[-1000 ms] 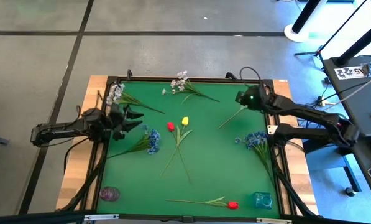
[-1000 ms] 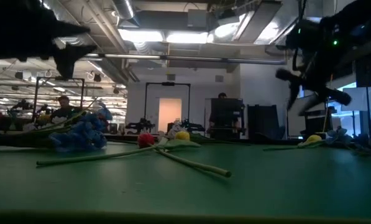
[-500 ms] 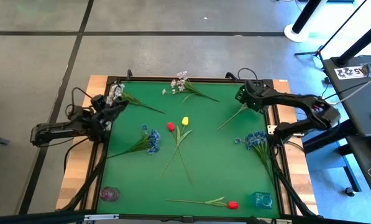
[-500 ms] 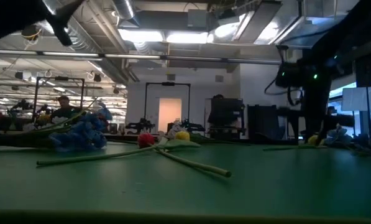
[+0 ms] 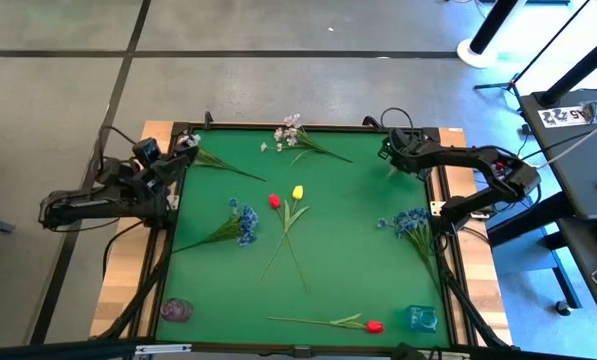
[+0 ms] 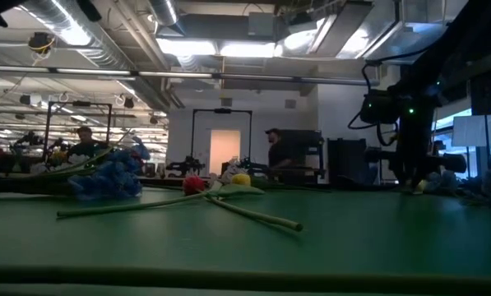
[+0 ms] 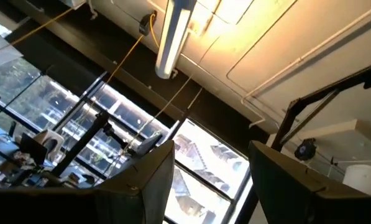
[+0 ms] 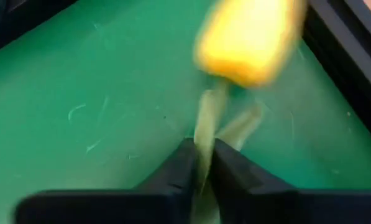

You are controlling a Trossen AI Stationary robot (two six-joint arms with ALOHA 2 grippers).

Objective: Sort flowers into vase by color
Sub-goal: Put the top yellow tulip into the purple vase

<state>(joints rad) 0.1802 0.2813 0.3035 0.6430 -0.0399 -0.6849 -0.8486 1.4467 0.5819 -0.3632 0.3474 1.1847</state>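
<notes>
Right fingers pinched narrow on yellow tulip stem just below bloom, above green counter. Left fingers half open, holding nothing.

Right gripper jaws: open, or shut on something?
Shut on a flower: in the right wrist view the right gripper pinches the green stem of a yellow tulip, the jaws close against it just below the blossom.

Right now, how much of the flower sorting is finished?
Nothing looks sorted yet. In hand: the right end effector is shut on a yellow tulip stem at the mat's far right corner. Left: two red tulips, another yellow tulip, blue clusters and white sprays lie on the mat. The left end effector is open, off the mat.
</notes>
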